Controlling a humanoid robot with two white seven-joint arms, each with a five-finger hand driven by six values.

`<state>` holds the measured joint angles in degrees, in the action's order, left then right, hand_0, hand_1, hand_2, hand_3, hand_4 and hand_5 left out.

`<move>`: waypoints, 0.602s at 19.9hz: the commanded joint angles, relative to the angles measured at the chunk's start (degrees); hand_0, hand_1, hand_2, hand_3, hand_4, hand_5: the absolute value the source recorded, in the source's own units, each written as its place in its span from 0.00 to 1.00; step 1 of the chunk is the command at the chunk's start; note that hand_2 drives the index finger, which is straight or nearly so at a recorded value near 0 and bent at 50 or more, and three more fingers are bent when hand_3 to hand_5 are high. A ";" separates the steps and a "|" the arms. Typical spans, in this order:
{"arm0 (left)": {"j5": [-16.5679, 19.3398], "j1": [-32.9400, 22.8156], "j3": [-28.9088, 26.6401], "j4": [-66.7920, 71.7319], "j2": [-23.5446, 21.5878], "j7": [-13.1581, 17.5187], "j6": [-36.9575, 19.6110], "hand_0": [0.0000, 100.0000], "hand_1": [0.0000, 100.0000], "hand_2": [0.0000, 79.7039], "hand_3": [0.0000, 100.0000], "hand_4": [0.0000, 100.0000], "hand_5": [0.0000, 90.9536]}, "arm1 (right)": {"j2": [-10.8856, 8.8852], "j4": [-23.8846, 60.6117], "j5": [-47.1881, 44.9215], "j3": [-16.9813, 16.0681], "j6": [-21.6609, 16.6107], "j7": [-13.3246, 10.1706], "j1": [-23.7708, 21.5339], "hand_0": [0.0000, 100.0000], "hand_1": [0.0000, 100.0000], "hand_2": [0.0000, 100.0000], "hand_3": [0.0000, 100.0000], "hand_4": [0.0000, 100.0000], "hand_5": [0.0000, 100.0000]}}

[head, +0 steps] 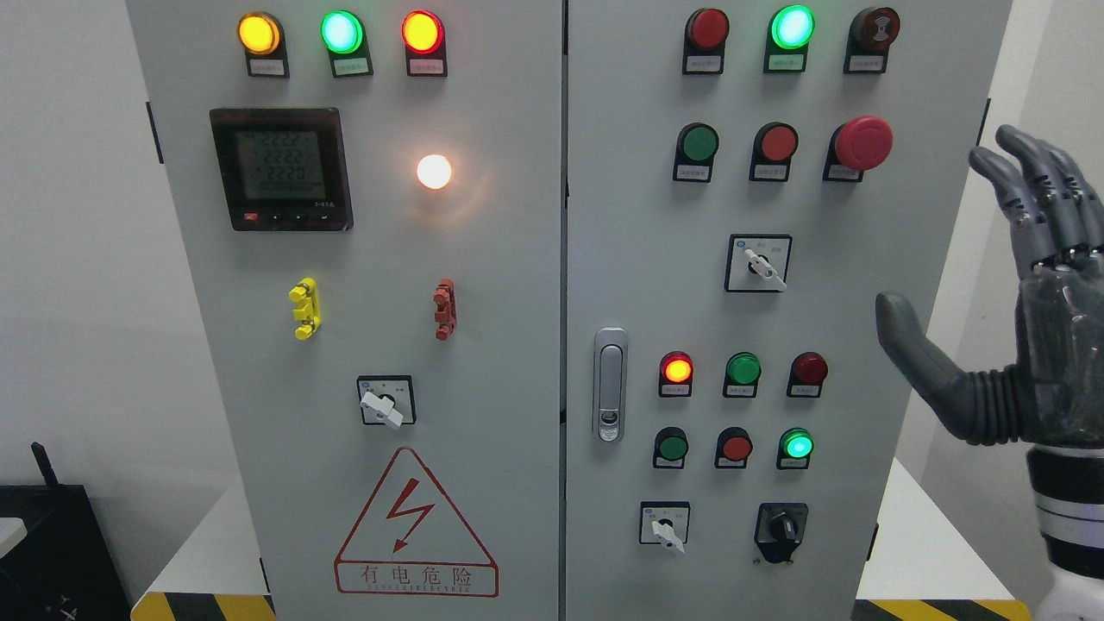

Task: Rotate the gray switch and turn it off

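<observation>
The gray rotary switch [765, 267] is mounted on the right door [776, 328] of the control cabinet, at mid-height, inside a black-edged square plate; its pale lever is angled toward the lower right. Directly above it a row of three buttons is seen: a green push button [697, 143], a red push button [778, 142] and a large red mushroom-head stop button [862, 142]. Below it a lit red indicator lamp [677, 369] begins a row of three lamps. Two further lever switches of the same kind are present, one low on the right door [666, 529] and one on the left door [382, 406], and a black knob switch [782, 526] sits at the lower right. A metal door latch [610, 384] lies beside the central seam. On the left door a digital meter [280, 167], a glowing white lamp [434, 172] and a red triangular electrical-hazard sign [417, 528] are shown.

The right hand [1000, 302] is raised at the picture's right edge, well apart from the gray rotary switch and touching nothing; its fingers [1031, 177] are extended upward and spread, with the thumb held out toward the cabinet.
</observation>
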<state>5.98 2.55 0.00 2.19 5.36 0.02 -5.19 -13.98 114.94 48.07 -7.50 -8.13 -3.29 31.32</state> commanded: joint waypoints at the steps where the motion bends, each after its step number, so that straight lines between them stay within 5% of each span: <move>1: 0.00 0.00 -1.85 0.00 0.00 -0.02 0.00 0.12 0.39 0.00 0.00 0.00 0.00 | -0.26 0.11 -0.08 -0.85 -0.04 0.04 -0.03 0.33 0.25 0.00 0.04 0.00 0.00; 12: 0.00 0.00 -1.85 0.00 0.00 -0.02 0.00 0.12 0.39 0.00 0.00 0.00 0.00 | -0.26 -0.15 -0.08 -0.85 -0.04 0.04 -0.12 0.33 0.25 0.00 0.04 0.00 0.00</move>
<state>5.98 2.55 0.00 2.20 5.36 0.02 -5.19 -14.23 114.93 48.00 -8.06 -8.13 -3.30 31.27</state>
